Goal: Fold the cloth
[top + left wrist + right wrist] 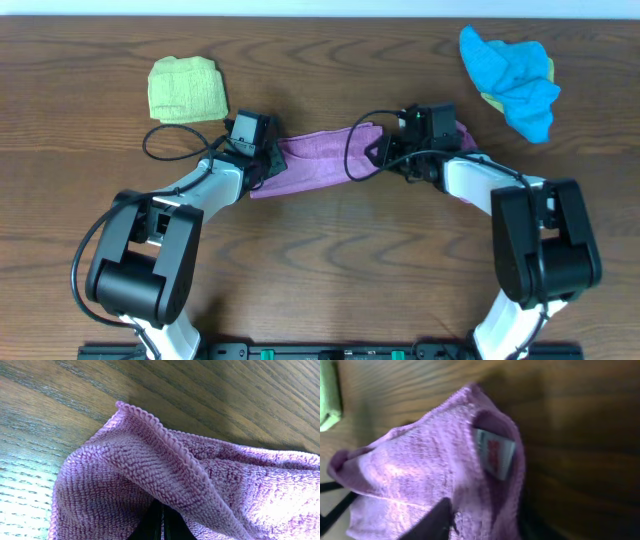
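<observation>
Mid-tabletop [320, 260], the cloth [315, 160] lies stretched in a strip btwn two arms, left gripper [262, 168] clamped on one end, right gripper [383, 150] at the other, grip can't be told, w/ a lengthwise fold already made.

Left arm [188, 192]: reached forward from its base, elbow bent, forearm angled inward.
Left gripper [266, 166]: jaws closed, pinching the left end of the cloth [315, 160].
Right arm [478, 180]: reached forward, forearm angled inward, mirroring the left.
Right gripper [386, 152]: at the cloth's right end; one dark finger [434, 520] showed against the fabric; blurred, jaw gap unclear.
</observation>
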